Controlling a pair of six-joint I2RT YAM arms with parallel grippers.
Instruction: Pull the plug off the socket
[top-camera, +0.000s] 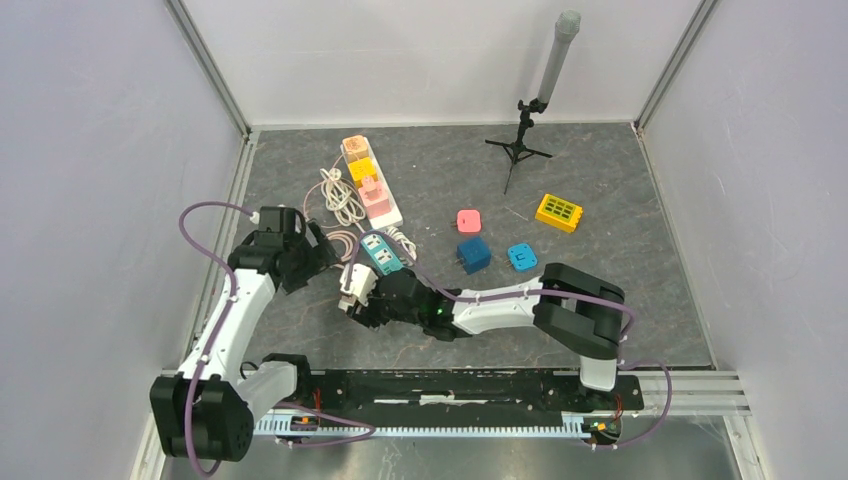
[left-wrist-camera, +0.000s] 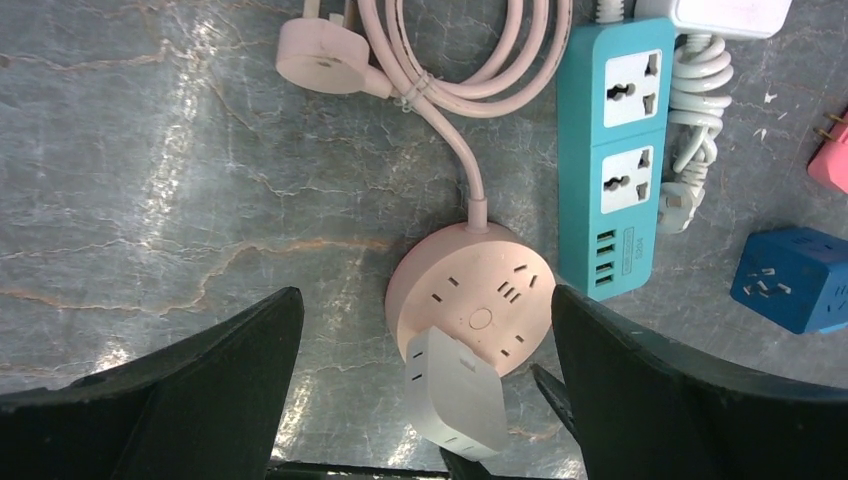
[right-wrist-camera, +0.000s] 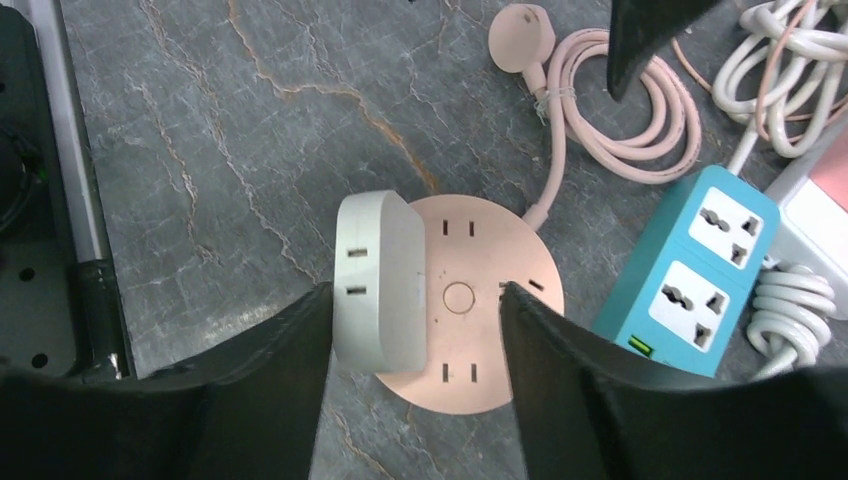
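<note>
White plug (right-wrist-camera: 380, 285) sits in one edge of a round pink socket (right-wrist-camera: 470, 345) on the table, beside a teal power strip (right-wrist-camera: 700, 270). The right gripper (right-wrist-camera: 412, 300) hovers closest, directly above with its jaws spread across the plug's narrow width. The plug's long axis runs along the fingers. The left gripper (left-wrist-camera: 428, 300), also spread, hangs farther off.

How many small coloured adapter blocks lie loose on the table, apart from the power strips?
4: a pink block; a dark blue cube right beside it, nearer; a light blue block to the cube's right; a yellow block farthest right. Others may be hidden.
</note>
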